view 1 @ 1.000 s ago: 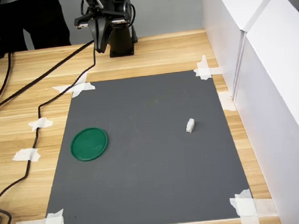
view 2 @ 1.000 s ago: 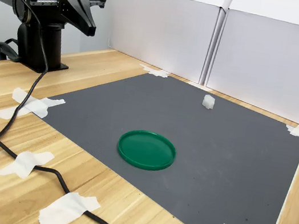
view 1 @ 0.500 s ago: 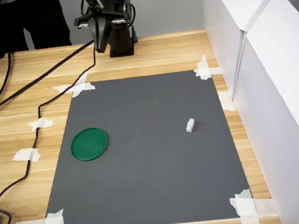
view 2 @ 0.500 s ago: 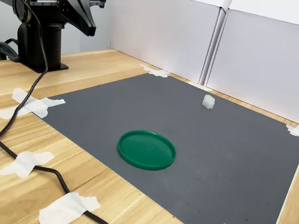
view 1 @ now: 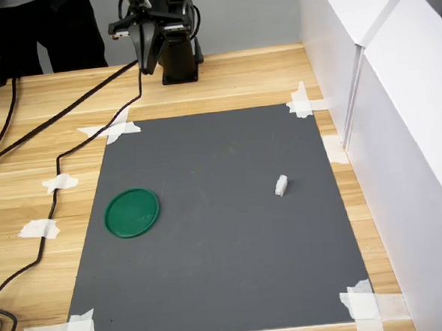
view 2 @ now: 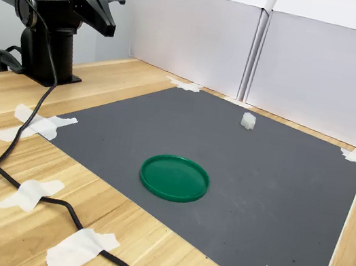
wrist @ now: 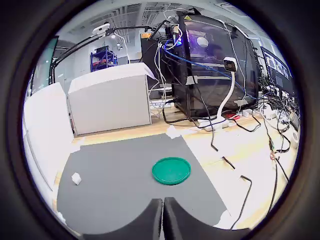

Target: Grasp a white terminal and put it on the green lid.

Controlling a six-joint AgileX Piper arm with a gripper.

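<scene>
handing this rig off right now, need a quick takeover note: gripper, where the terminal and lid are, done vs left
Gripper: shut and empty, raised near the arm's base, off the mat.
White terminal: lying on the grey mat, toward the first exterior view's right, untouched.
Green lid: flat on the mat near its edge on the first exterior view's left, nothing on it.
Done: nothing yet.
Left: reach, open, grasp the terminal, carry it across, set it on the lid.
</scene>
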